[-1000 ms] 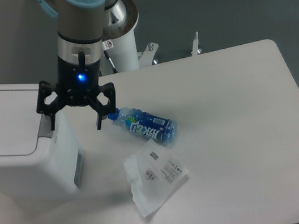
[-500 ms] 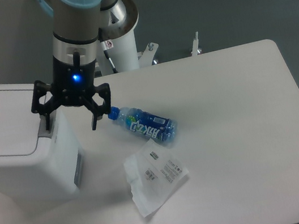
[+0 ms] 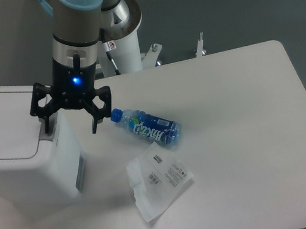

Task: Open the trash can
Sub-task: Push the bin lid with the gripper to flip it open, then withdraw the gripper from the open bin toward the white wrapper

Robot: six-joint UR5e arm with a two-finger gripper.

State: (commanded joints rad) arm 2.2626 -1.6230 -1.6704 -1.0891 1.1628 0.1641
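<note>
The bin [image 3: 16, 155] sits at the table's [image 3: 247, 151] left edge, lid shut. Its grey tab [image 3: 46, 127] lies under one finger of the gripper [image 3: 67, 122], whose fingers are spread wide and empty; contact seems likely but unclear. Pressing straight down should release it.

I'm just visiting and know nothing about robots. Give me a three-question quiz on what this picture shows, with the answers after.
1. True or false: the lid of the trash can is already up.
2. Which lies nearer the trash can: A) the blue bottle, or B) the white plastic packet?
3. Fill in: one finger of the gripper is over the bin's grey ____.

Key
1. False. The lid lies flat and closed.
2. A. The bottle's cap end points toward the bin; the packet lies further toward the table's front edge.
3. Push tab. The jaws are spread wide, holding nothing.
</note>
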